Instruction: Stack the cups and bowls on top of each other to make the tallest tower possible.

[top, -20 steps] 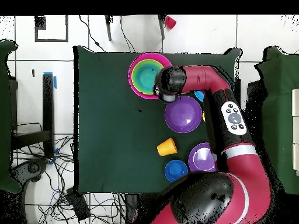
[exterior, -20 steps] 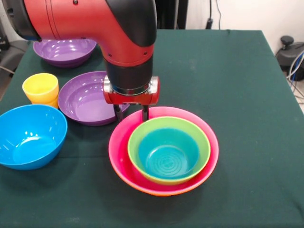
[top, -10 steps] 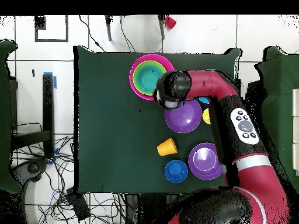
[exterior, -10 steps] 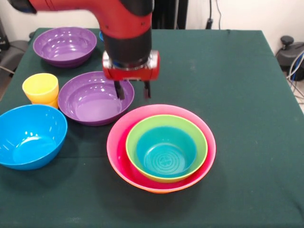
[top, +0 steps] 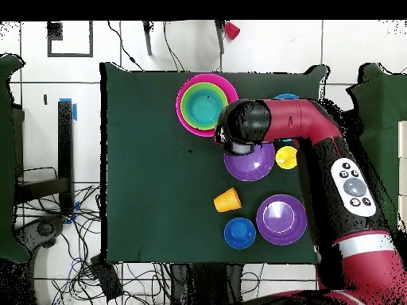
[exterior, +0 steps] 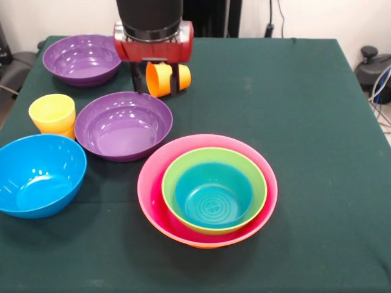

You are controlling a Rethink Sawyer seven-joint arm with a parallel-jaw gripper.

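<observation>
The tower (exterior: 153, 201) is a pink bowl with an orange edge showing under it, a green bowl (exterior: 174, 183) nested inside and a teal one (exterior: 214, 195) innermost; it shows from above too (top: 205, 103). My gripper (exterior: 157, 82) hangs high and open, holding nothing, over the nearer purple bowl (exterior: 124, 125) in the overhead view (top: 238, 145). An orange cup (exterior: 165, 78) lies on its side on the table behind the fingers, clear of them in the overhead view (top: 227, 200). A yellow cup (exterior: 53, 113) stands upright at the left.
A light blue bowl (exterior: 36, 174) sits at the front left and a second purple bowl (exterior: 82, 58) at the far left. From above, a small dark blue bowl (top: 239, 233) lies beside that purple bowl (top: 281, 218). The arm (top: 318, 143) covers part of one side.
The gripper has risen from the tower's rim and drawn back over the nearer purple bowl. The orange cup now shows behind it. The tower has shifted slightly; no other bowl or cup has moved.
</observation>
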